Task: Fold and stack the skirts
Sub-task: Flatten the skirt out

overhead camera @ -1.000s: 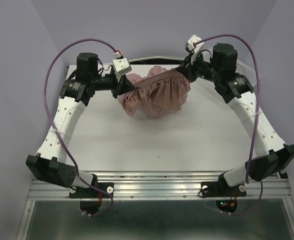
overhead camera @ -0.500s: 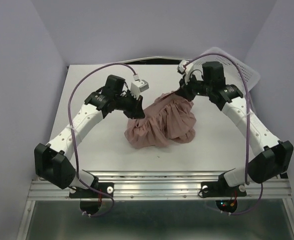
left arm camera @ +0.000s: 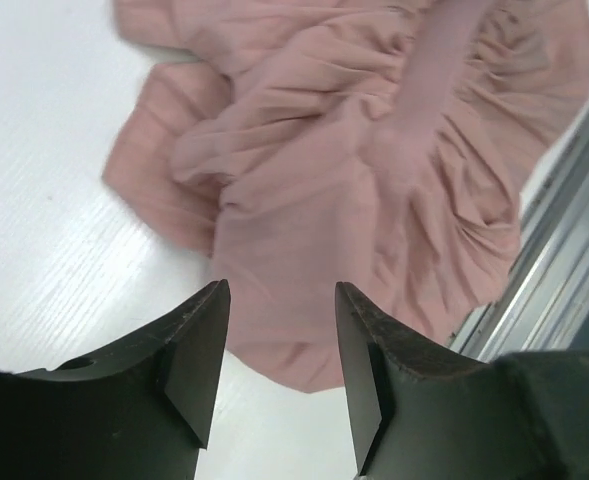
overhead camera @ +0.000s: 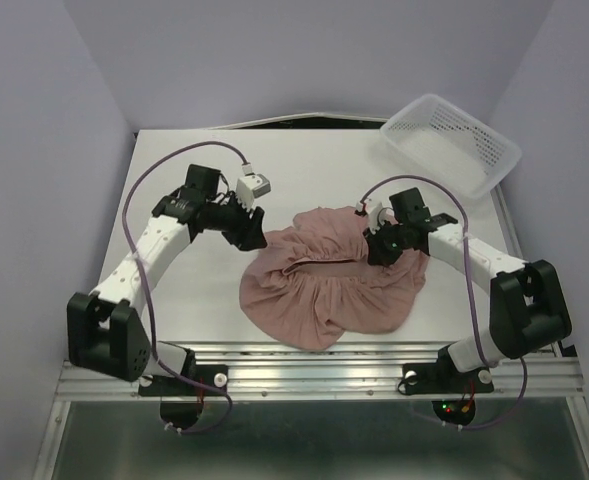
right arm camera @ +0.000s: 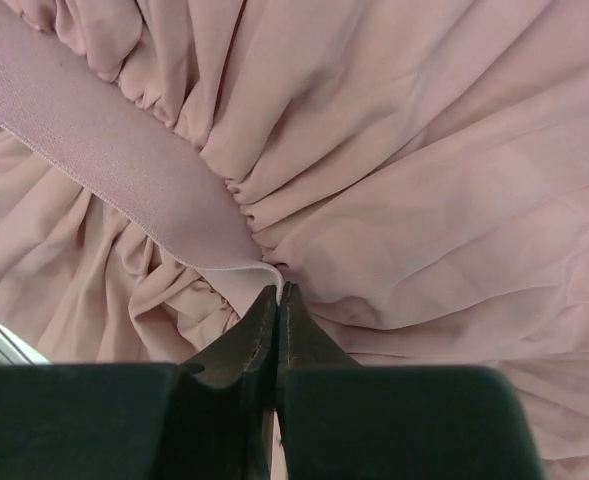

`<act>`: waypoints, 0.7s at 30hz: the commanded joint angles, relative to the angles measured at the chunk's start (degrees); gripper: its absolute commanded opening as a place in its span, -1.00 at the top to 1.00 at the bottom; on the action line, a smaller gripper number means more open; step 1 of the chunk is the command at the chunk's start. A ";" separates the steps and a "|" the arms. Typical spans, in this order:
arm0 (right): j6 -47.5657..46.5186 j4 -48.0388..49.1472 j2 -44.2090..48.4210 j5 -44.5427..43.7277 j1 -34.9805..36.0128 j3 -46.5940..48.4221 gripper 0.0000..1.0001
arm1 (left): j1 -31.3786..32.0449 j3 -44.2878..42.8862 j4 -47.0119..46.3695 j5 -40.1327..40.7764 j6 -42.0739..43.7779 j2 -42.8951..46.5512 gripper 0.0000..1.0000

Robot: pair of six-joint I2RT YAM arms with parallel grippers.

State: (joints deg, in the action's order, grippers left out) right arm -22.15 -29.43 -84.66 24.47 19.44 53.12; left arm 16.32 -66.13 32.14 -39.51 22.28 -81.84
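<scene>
Top view, with both wrist views. The left arm (overhead camera: pixel 152 243) reaches from its base at 7 o'clock up and inward, elbow bent. The left gripper (overhead camera: pixel 250 229) is just beside the skirt's (overhead camera: pixel 326 290) 10 o'clock edge. In the left wrist view this gripper (left arm camera: pixel 280 300) stands with its jaws well apart and nothing between them, raised above the fabric.

The right arm (overhead camera: pixel 479 262) folds low from 5 o'clock. The right gripper (overhead camera: pixel 382 246) is set down on the skirt's 2 o'clock side. In the right wrist view its fingertips (right arm camera: pixel 264 320) are pressed together, pinching the cloth at the end of the waistband (right arm camera: pixel 104 165).

The skirt lies spread and rumpled on the table (overhead camera: pixel 184 310), centre toward 5 o'clock. Its hem at 6 o'clock comes near the metal rail (overhead camera: pixel 314 372). Bare tabletop shows at 9 and 12 o'clock. A white mesh basket (overhead camera: pixel 452 141) sits at the 1 o'clock corner, well apart from the skirt.
</scene>
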 commanded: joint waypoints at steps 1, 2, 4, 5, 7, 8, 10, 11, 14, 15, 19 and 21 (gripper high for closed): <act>2.72 5.79 1.79 -0.83 -0.55 -1.62 0.99 | 1.17 6.43 -4.19 -8.91 6.00 10.82 -0.13; 3.08 5.87 1.61 -0.91 -0.55 -1.79 0.99 | 1.35 7.23 -3.93 -9.88 7.06 11.78 -0.11; 3.52 6.31 1.43 -0.91 -0.55 -2.23 0.99 | 2.92 9.08 -2.97 -11.38 10.21 13.55 -0.04; 4.04 6.40 1.34 -0.74 -0.55 -2.23 0.99 | 4.06 9.70 -1.74 -11.12 11.89 13.99 0.00; 4.66 6.49 1.17 -0.21 -0.55 -1.71 0.99 | 7.31 11.63 -2.08 -6.92 14.36 15.22 0.06; 5.10 6.40 1.08 -0.12 -0.55 -1.36 0.99 | 10.72 14.42 -4.61 -4.72 15.24 15.83 0.06; 5.45 6.49 0.55 -0.12 -0.55 -0.65 0.99 | 13.03 17.42 -7.60 0.91 16.73 17.77 0.07; 5.71 6.32 0.55 -0.21 -0.55 -0.57 0.99 | 13.91 19.79 -8.92 1.97 17.61 18.12 0.07; 5.72 6.31 0.73 -0.47 -0.55 -0.48 0.99 | 14.36 21.56 -10.78 4.43 22.88 15.68 0.05; 5.54 6.32 0.90 -0.47 -0.55 -0.56 0.99 | 14.36 21.57 -11.13 4.44 22.89 14.53 0.05; 4.93 6.23 0.99 -0.74 -0.55 -1.00 0.99 | 13.40 21.48 -16.40 7.60 22.19 9.88 0.10; 3.61 6.32 1.25 -1.70 -0.55 -1.62 0.99 | 12.69 21.66 -19.12 7.08 22.36 8.64 0.12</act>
State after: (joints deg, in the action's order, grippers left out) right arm -17.19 -25.30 -84.42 24.01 19.16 51.68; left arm 30.17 -44.49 20.23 -34.22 42.44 -71.48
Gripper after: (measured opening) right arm 0.026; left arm 0.447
